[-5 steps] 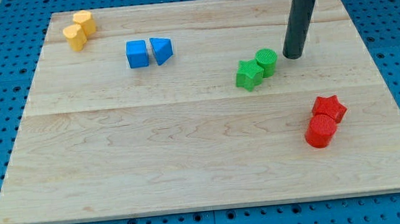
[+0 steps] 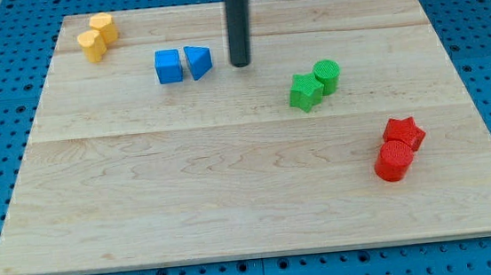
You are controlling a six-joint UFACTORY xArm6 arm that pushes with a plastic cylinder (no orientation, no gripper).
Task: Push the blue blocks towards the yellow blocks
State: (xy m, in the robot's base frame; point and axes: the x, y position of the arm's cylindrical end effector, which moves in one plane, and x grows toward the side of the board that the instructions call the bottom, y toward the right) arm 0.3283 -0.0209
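Observation:
A blue cube (image 2: 167, 66) and a blue triangular block (image 2: 198, 61) sit side by side in the upper left part of the wooden board (image 2: 232, 183). Two yellow blocks (image 2: 96, 37) touch each other near the board's top left corner. My tip (image 2: 240, 64) rests on the board just to the right of the blue triangular block, a small gap apart from it.
A green star block (image 2: 305, 91) and a green cylinder (image 2: 326, 75) stand together right of centre. A red star block (image 2: 404, 132) and a red cylinder (image 2: 395, 160) stand together at the lower right.
My tip has moved to the left, from beside the green cylinder to just right of the blue triangular block. No block has moved.

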